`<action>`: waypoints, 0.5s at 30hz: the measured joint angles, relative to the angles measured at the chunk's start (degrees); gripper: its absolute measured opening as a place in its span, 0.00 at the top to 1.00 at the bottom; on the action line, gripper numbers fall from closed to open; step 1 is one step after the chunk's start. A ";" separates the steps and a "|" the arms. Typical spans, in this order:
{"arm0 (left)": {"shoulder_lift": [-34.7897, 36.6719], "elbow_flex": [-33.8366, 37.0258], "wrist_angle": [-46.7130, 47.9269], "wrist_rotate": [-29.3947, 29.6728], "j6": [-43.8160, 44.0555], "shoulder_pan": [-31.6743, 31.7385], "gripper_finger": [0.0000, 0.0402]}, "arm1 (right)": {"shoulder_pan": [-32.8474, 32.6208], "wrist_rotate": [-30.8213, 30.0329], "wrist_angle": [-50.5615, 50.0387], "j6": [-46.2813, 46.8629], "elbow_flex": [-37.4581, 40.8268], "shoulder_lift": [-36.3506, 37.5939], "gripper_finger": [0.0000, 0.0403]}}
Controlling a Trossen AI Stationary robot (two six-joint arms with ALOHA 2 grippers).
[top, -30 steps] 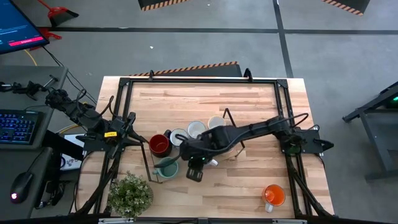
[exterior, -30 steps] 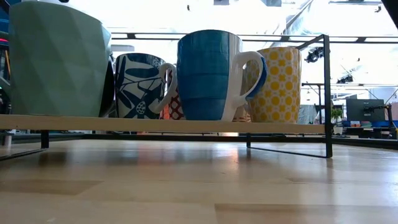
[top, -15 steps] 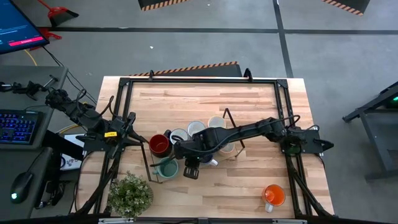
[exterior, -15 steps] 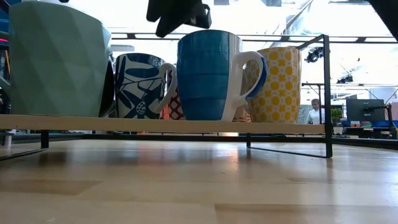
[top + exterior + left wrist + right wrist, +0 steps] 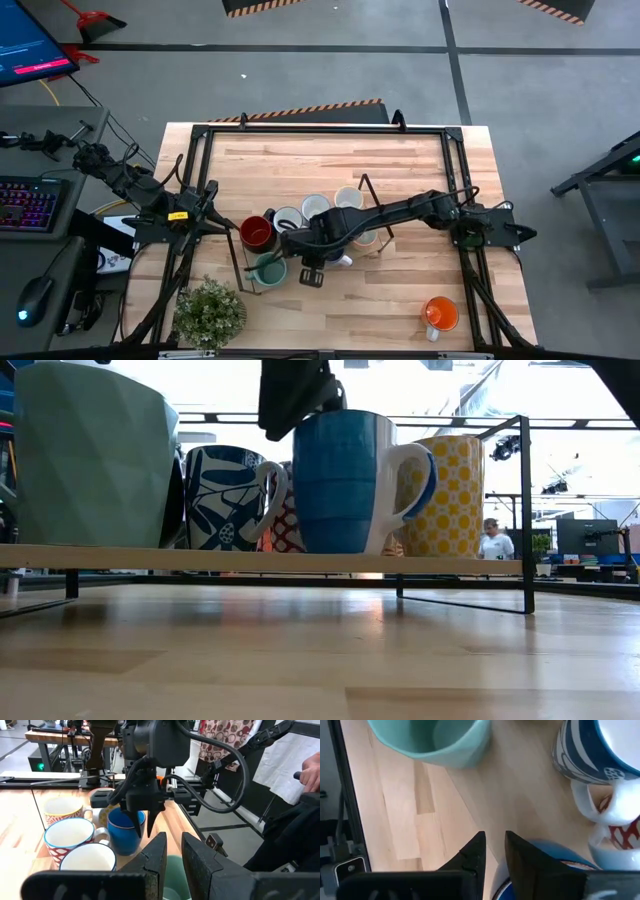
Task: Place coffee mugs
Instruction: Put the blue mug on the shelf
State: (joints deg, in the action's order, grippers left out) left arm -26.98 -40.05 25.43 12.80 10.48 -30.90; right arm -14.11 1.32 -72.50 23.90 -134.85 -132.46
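Note:
Several coffee mugs stand on a raised wooden shelf (image 5: 200, 560): a teal one (image 5: 90, 460), a blue-and-white patterned one (image 5: 222, 495), a blue one (image 5: 340, 485) and a yellow patterned one (image 5: 452, 490). Seen from above, a dark red mug (image 5: 256, 232) stands at the row's left. An orange mug (image 5: 438, 314) stands alone on the table's near right. My right gripper (image 5: 143, 826) is down at the blue mug (image 5: 122, 832), shut on its rim. My left gripper (image 5: 173, 842) waits, shut, at the table's left edge (image 5: 205, 200). My right gripper has the blue mug's rim (image 5: 306, 418) on the side away from the handle. One finger (image 5: 136, 822) reaches inside the mug and the other (image 5: 150, 827) stays outside. The fingers come from above, pointing steeply down. The mug's base is on the shelf and it tilts slightly.
A potted green plant (image 5: 210, 312) sits at the table's near left corner. The shelf's black metal frame (image 5: 525, 510) rises at its right end. Bare wood (image 5: 330, 160) lies toward the table's far edge. A person (image 5: 492, 540) stands far off in the room.
My right gripper has come down from above the shelf onto the blue mug's rim. The blue mug has shifted a little along the shelf and tipped slightly, while the other mugs have kept still.

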 joint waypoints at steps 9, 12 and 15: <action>0.00 0.00 0.00 0.00 0.06 0.00 0.89 | 0.26 -0.24 -1.74 0.00 0.00 0.00 0.85; 0.00 0.00 0.00 0.00 0.08 -0.01 0.89 | 0.26 -0.75 -1.84 0.00 0.00 0.00 0.85; 0.00 0.00 0.00 0.00 0.07 -0.01 0.89 | 0.26 -1.04 -1.84 -0.14 0.00 0.00 0.85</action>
State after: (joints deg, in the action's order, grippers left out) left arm -26.98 -40.05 25.43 12.80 10.55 -30.91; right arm -13.85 0.29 -74.35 23.76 -134.85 -132.46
